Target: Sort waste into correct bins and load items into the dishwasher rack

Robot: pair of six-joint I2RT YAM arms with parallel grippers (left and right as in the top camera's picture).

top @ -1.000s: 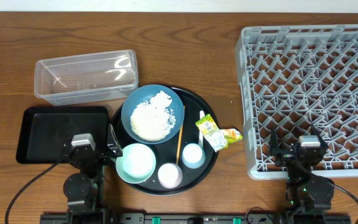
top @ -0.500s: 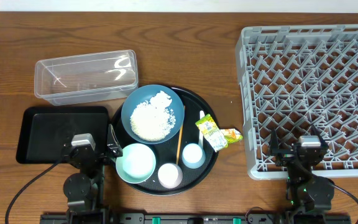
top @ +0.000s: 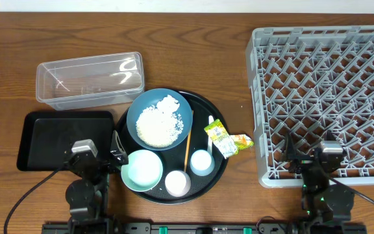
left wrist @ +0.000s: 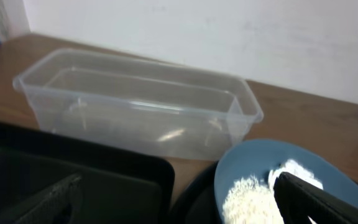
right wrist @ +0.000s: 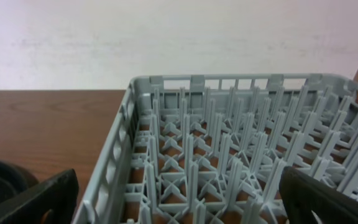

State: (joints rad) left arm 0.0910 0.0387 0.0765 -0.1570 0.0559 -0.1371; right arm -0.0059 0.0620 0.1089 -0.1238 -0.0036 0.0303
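A round black tray [top: 217,170] holds a blue plate of rice [top: 159,119], a pale green bowl [top: 141,170], a white cup [top: 177,183], a light blue cup [top: 202,162], a chopstick [top: 188,148] and a white utensil. A yellow-green wrapper [top: 226,140] lies on the tray's right edge. The grey dishwasher rack [top: 326,97] stands at the right and fills the right wrist view [right wrist: 241,155]. My left gripper [top: 99,159] is open and empty over the black bin's near edge. My right gripper [top: 310,156] is open and empty over the rack's near edge.
A clear plastic bin [top: 89,79] sits at the back left; it also shows in the left wrist view [left wrist: 135,102]. A black rectangular bin [top: 50,133] lies at the front left. The blue plate shows in the left wrist view [left wrist: 253,177].
My right gripper has risen slightly. My left gripper has barely moved. Nothing on the table has moved.
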